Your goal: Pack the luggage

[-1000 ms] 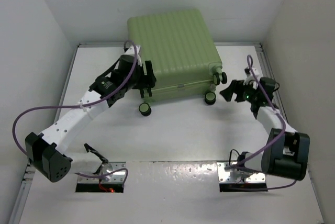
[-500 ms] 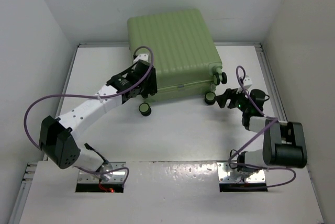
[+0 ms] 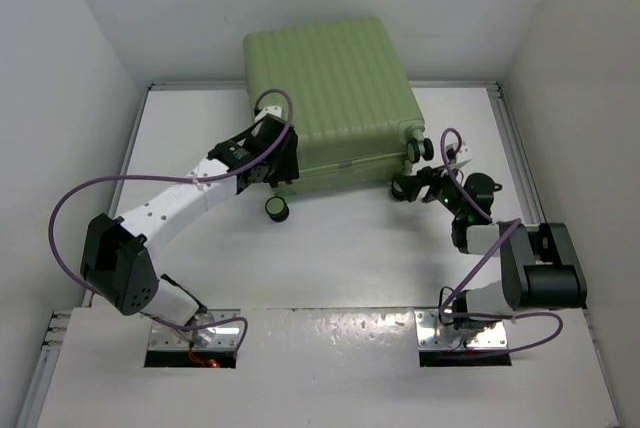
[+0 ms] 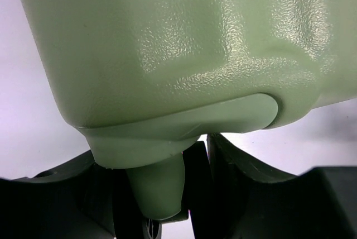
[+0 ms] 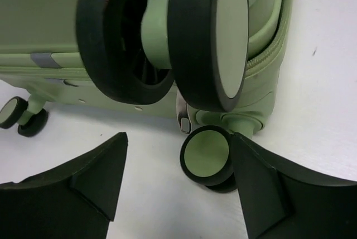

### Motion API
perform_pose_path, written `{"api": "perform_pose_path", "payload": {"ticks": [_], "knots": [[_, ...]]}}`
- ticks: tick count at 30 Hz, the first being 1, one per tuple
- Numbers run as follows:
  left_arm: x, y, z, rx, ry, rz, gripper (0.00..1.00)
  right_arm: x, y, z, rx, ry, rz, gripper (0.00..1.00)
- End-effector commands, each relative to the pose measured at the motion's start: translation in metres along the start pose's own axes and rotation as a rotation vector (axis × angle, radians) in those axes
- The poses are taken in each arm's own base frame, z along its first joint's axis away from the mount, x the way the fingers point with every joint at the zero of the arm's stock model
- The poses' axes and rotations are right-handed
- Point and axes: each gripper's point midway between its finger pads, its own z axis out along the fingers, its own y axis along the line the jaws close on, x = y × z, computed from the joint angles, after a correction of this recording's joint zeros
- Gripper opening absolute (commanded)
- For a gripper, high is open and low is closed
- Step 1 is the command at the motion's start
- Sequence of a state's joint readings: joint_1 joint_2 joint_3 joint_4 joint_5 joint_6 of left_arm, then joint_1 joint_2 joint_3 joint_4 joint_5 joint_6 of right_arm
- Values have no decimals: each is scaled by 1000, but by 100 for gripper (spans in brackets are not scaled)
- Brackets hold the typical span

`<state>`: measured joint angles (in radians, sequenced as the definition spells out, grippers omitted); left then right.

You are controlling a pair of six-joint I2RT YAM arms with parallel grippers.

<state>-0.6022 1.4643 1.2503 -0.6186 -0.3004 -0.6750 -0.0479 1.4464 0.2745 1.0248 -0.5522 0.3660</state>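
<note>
1. Fingers (image 4: 50, 205) of the left gripper (image 3: 285, 166) stand apart on either side of a pale green caster stem (image 4: 156, 191) at the suitcase's near-left corner. Whether they press on the stem cannot be told.
2. Just below that gripper in the overhead view, a black caster wheel (image 3: 277, 208) sticks out over the white table (image 3: 330, 268).
3. In the middle lies the luggage (image 3: 330, 88), a large light-green ribbed hard-shell suitcase. It lies flat at the far side of the table, closed, wheels toward the arms.
4. At the near-right corner, the right gripper (image 3: 405, 185) has its fingers (image 5: 72, 194) spread wide. A second caster wheel (image 5: 205, 158) sits between them, close to one finger and well clear of the other. A metal zip pull (image 5: 183, 120) hangs just above it.
5. Judgement: both arms appear to be taking hold at the wheel end, probably to shift or open the case.
6. To do this well:
   - Close on the rigid stems, not the wheels, which swivel and roll.
   - Centre each stem between the pads before squeezing.
   - Move both arms together so the shell does not twist free.
</note>
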Motion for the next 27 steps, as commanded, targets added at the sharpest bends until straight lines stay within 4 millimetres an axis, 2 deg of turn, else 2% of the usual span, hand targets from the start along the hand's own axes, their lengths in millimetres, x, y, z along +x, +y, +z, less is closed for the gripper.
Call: {"api": "perform_pose_path", "payload": {"ticks": [1,5,8,10,12,13,17,18,19,20,22,24,25,26,27], "knots": [[1,-1,6,7,23,-2,49,-13,-1,2,37,-55,40,74],[3,-1,7,15,28,-2,49,-7,-16,2,115,-50,75,75],[3,-1,7,15,28,-2,49,-10,-24,2,156,-68,33,75],[3,0,8,7,23,-2,49,-19,-32,2,205,-104,-28,75],[3,0,8,7,23,-2,49,-25,-29,-2,206,-134,-131,75],[3,0,8,7,23,-2,49,-26,-18,-3,181,-153,-188,74],[3,0,8,7,23,-2,49,-35,4,-15,139,-217,-382,73],[2,1,8,0,18,-2,49,-25,12,-20,123,-200,-415,73],[5,3,9,-5,25,0,49,-22,17,-20,109,-185,-565,73],[5,3,9,-5,26,0,49,-17,22,-19,116,-171,-618,73],[3,3,6,0,18,-2,49,-6,27,-20,117,-125,-823,73],[6,4,8,-5,26,0,49,1,23,-19,143,-66,-932,73],[10,6,9,-10,33,3,49,1,22,-19,154,-50,-982,85],[8,6,6,-5,26,0,49,11,20,-17,150,8,-1007,87],[8,6,6,-5,26,0,49,11,17,-18,173,26,-1021,89]]}}
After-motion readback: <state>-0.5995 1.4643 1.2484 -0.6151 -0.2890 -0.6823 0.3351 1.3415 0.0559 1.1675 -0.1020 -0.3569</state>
